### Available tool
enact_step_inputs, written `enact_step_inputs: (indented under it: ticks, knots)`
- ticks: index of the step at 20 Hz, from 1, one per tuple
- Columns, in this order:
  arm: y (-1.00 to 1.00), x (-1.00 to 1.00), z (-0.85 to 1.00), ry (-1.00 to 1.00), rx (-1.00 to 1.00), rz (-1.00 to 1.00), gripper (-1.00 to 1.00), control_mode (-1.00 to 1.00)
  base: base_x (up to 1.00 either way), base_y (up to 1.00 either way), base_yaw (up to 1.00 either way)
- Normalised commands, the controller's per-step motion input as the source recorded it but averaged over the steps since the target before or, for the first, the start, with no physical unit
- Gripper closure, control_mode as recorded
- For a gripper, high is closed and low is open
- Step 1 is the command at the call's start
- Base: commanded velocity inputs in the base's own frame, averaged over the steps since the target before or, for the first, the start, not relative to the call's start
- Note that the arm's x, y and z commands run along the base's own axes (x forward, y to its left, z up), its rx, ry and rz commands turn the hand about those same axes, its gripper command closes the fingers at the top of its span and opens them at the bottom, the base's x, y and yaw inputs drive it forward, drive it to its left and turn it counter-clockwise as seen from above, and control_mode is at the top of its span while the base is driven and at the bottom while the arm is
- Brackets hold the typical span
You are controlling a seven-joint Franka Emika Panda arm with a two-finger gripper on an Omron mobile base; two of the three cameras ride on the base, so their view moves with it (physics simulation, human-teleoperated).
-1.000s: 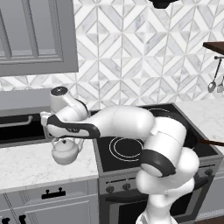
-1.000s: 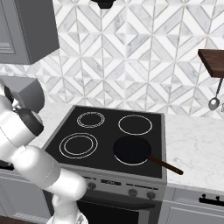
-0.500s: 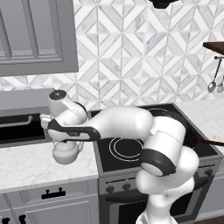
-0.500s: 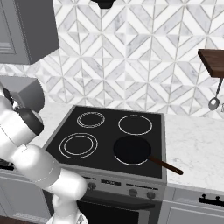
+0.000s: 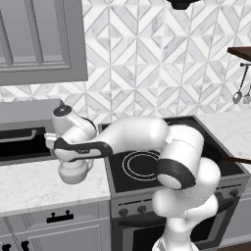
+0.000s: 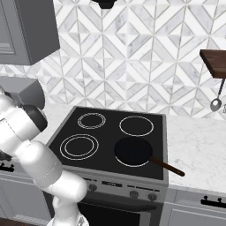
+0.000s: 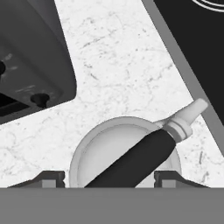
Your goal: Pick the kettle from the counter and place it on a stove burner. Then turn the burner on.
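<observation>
Kettle (image 7: 124, 164) on marble desk (image 7: 131, 65) beside cooktop (image 7: 197, 39), end effector (image 7: 109, 178) low over it, fingers apart either side of the dark handle

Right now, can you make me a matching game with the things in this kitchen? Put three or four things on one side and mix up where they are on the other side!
Things:
1. kettle
2. black pan
3. spoon
4. end effector

Places:
A. hanging under the wooden shelf
B. on the stove's front right ring
C. either side of the kettle's dark handle
D. on the marble counter beside the cooktop

Right pairs: 1-D, 2-B, 3-A, 4-C
</observation>
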Motion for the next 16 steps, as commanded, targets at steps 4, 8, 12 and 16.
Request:
enact_step_inputs:
  ticks: [4,8,12,16]
  knots:
    - [-0.07,-0.14,0.20,-0.05,0.02,-0.01,1.00,-1.00,0.00,0.00,0.00]
    - [-0.45,-0.28,0.31,-0.18,0.00,-0.15,1.00,-1.00,0.00,0.00,0.00]
    - [-0.87,-0.22,0.23,-0.25,-0.02,-0.30,1.00,-1.00,0.00,0.00,0.00]
    - [-1.00,-0.02,0.13,-0.16,-0.03,-0.40,1.00,-1.00,0.00,0.00,0.00]
